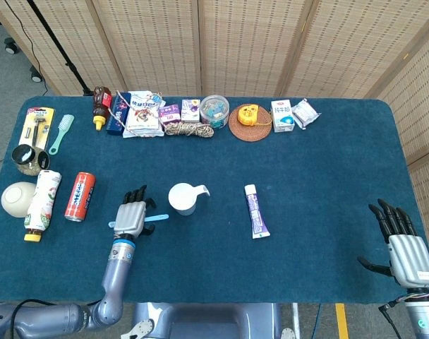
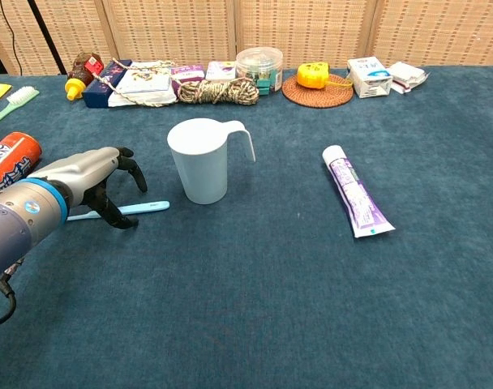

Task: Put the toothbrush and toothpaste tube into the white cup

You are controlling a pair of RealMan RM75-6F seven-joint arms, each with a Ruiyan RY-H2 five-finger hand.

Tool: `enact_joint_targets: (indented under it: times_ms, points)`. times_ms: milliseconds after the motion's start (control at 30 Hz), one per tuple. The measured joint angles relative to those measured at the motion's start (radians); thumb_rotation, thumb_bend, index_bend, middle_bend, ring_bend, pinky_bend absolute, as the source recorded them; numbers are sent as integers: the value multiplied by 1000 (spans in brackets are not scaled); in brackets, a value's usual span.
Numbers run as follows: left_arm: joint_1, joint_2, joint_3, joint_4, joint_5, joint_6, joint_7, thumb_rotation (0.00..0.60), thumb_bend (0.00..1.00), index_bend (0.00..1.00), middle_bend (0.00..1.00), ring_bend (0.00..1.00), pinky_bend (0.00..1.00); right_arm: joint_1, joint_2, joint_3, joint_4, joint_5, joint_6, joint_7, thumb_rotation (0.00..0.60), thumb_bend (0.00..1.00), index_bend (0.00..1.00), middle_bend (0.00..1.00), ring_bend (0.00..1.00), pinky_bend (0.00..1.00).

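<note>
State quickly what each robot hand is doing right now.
Left hand: open, fingers arched over the light blue plastic toothbrush, not gripping it.
Right hand: open, holding nothing.

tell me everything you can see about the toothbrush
The toothbrush is slim, light blue and looks like plastic. It lies flat on the blue tablecloth, lengthwise left to right, just left of the white cup and apart from it. The left hand arches over its middle, fingertips down beside the handle; the head end sticks out just past the left of the hand. It is not gripped.
</note>
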Motion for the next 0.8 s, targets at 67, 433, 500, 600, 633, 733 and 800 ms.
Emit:
enact_joint_targets:
  times_ms: [67, 433, 500, 600, 633, 733, 800]
  points:
    - [-3, -7, -1, 4, -1, 2, 1, 600, 279, 360, 0, 0, 0, 1, 0, 0, 1, 1, -2, 1, 600, 0, 0, 0, 0, 0]
    - [-12, -35, -2, 34, -9, 8, 11, 600, 466, 374, 0, 0, 0, 2, 0, 0, 1, 3, -4, 1, 600, 0, 0, 0, 0, 0]
    - [-14, -39, -5, 38, -16, 7, 15, 600, 469, 374, 0, 0, 0, 2, 0, 1, 1, 4, -4, 1, 600, 0, 0, 0, 0, 0]
    - [-16, -42, -6, 39, -21, 6, 18, 600, 469, 374, 0, 0, 0, 2, 1, 2, 2, 6, -4, 1, 600, 0, 0, 0, 0, 0]
    - [-15, -42, -5, 37, -20, 8, 17, 600, 469, 374, 0, 0, 0, 2, 1, 2, 2, 6, -5, 1, 600, 0, 0, 0, 0, 0]
    - [-9, -46, -4, 32, -16, 19, 11, 600, 470, 374, 0, 0, 0, 2, 1, 2, 1, 7, -6, 1, 600, 0, 0, 0, 0, 0]
    - [-6, -48, -4, 27, -18, 21, 8, 600, 470, 374, 0, 0, 0, 2, 1, 2, 1, 7, -6, 1, 600, 0, 0, 0, 0, 0]
